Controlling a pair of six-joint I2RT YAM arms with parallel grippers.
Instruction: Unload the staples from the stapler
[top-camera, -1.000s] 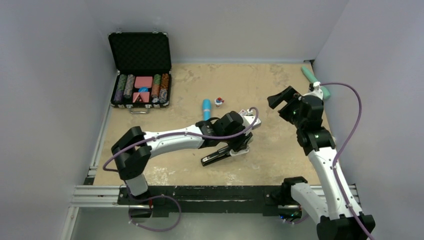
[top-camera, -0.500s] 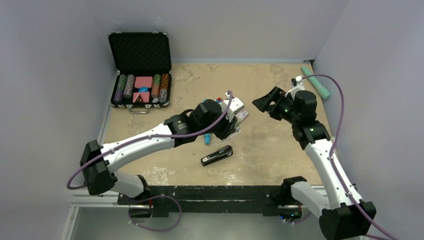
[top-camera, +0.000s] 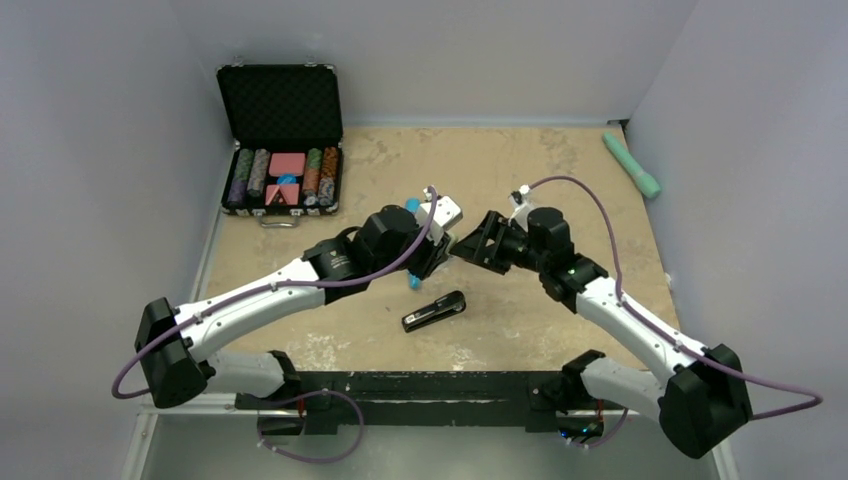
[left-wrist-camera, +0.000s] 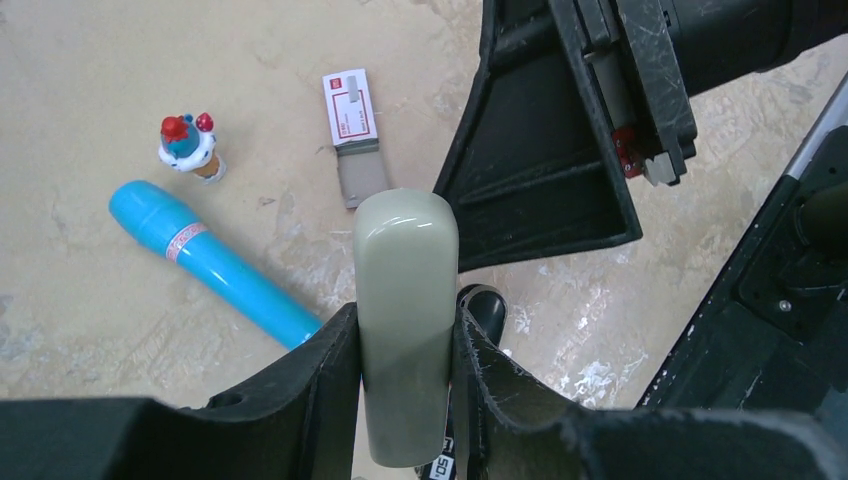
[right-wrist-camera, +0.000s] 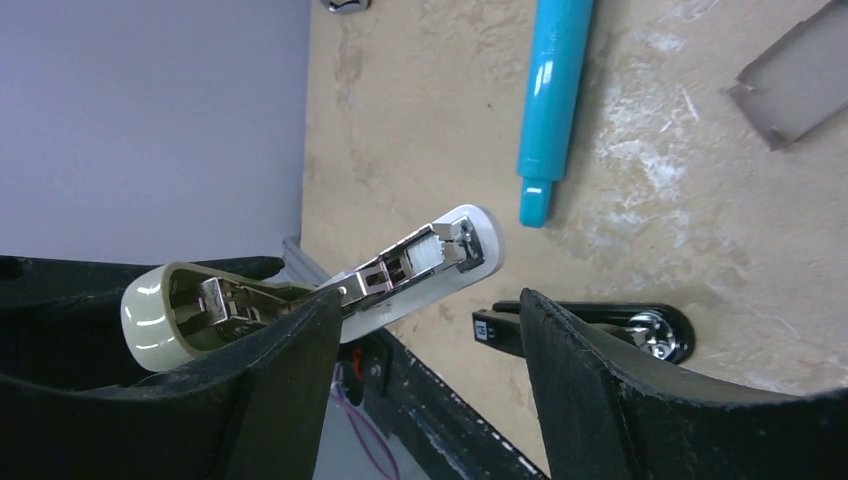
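Note:
My left gripper (left-wrist-camera: 405, 335) is shut on a cream stapler (left-wrist-camera: 405, 300) and holds it above the table's middle (top-camera: 437, 250). In the right wrist view the stapler (right-wrist-camera: 330, 285) is hinged open, with its cream cover on the left and its white-and-metal magazine (right-wrist-camera: 440, 250) pointing up to the right. My right gripper (right-wrist-camera: 430, 305) is open and empty, right in front of the stapler (top-camera: 468, 245). Its left finger (right-wrist-camera: 270, 370) overlaps the stapler's body. A small white-and-red staple box (left-wrist-camera: 347, 105) with a grey strip lies on the table.
A black stapler-like tool (top-camera: 433, 311) lies on the table below the grippers. A blue tube (left-wrist-camera: 215, 262) and a small toy figure (left-wrist-camera: 190, 145) lie near it. An open case of poker chips (top-camera: 284, 150) stands at the back left. A teal object (top-camera: 631, 164) lies at the back right.
My left arm has lifted the cream stapler away from the black tool, up and to the left. My right arm has swung in from the right to face it.

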